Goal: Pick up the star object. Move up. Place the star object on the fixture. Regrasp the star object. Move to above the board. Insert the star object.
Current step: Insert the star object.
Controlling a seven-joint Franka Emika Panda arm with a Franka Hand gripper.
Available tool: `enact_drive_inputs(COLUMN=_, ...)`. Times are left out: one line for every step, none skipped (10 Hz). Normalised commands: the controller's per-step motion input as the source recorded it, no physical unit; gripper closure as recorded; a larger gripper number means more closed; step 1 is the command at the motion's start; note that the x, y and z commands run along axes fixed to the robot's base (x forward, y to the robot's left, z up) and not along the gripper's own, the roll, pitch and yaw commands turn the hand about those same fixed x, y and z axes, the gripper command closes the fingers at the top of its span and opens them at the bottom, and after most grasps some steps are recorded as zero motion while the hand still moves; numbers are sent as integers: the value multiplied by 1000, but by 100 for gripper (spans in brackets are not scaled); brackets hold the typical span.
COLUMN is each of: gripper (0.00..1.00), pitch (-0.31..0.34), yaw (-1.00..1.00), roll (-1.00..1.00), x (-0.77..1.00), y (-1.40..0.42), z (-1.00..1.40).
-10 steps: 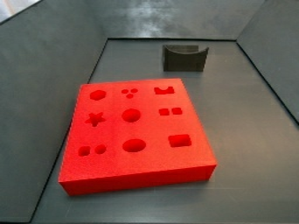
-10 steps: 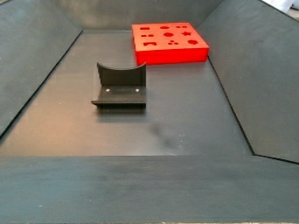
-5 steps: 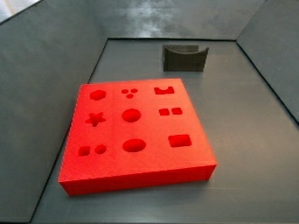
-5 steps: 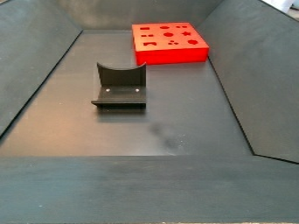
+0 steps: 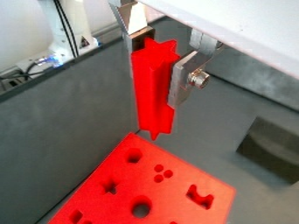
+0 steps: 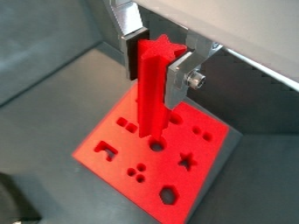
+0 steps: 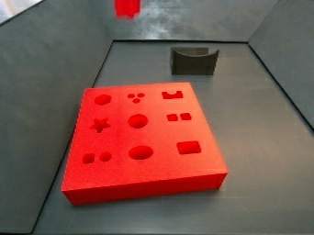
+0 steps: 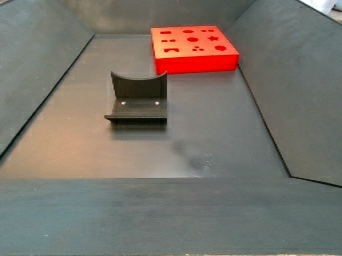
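The gripper (image 5: 158,51) is shut on the red star object (image 5: 152,92), a long star-section bar that hangs upright between the silver fingers in both wrist views (image 6: 152,87). It hangs high above the red board (image 6: 152,157), over the board's holes. In a side view only the bar's lower end (image 7: 127,8) shows at the frame's top edge, above the far left of the board (image 7: 141,142). The star-shaped hole (image 7: 102,123) is on the board's left side, and it shows in a wrist view (image 6: 184,160). The gripper does not show in either side view.
The dark fixture (image 7: 193,60) stands on the floor behind the board, and it shows in the near middle of a side view (image 8: 136,100). Grey sloping walls (image 8: 40,80) enclose the floor. The board lies at the far end (image 8: 195,49).
The red bar's lower end has come into a side view at the top edge; earlier it was out of view. Board and fixture have not moved.
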Motion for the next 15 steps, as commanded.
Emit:
enact_drive_inputs(gripper=100, pitch=-133, yaw=-520, roll=-231, x=-289, y=-286, z=-643)
enact_drive_inputs(gripper=100, pitch=-156, yaw=-549, roll=-251, x=-257, y=-320, z=-583)
enact_drive_inputs(gripper=100, pitch=-203, yaw=-574, roll=-239, x=-249, y=-329, z=-540)
enact_drive_inputs(gripper=100, pitch=-270, yaw=-657, roll=-214, x=-209, y=-286, z=-477)
enact_drive_inputs(gripper=100, pitch=-289, yaw=-706, roll=-199, x=-183, y=-254, z=-454)
enact_drive_inputs(gripper=100, pitch=-290, yaw=-743, roll=-194, x=-157, y=-223, z=-429)
enact_drive_inputs(gripper=100, pitch=-163, yaw=-706, roll=-164, x=-143, y=-86, z=-666)
enact_drive_inputs(gripper=100, pitch=-123, yaw=-489, roll=-71, x=-240, y=0, z=-866)
enact_drive_inputs(gripper=100, pitch=-41, yaw=-183, roll=0, x=-240, y=9, z=-880)
enact_drive_inputs(gripper=100, pitch=0, yaw=-51, roll=0, x=-183, y=0, z=-697)
enact_drive_inputs(gripper=100, pitch=9, yaw=0, roll=0, x=0, y=0, z=0)
enact_drive_inputs(gripper=100, pitch=-140, yaw=0, roll=9, x=-129, y=-37, z=-186)
enact_drive_inputs(gripper=100, pitch=-19, yaw=6, roll=6, x=0, y=-20, z=-509)
enact_drive_inputs(gripper=100, pitch=-10, yaw=0, roll=50, x=29, y=-14, z=-560)
enact_drive_inputs(gripper=100, pitch=0, yaw=0, roll=36, x=0, y=0, z=-77)
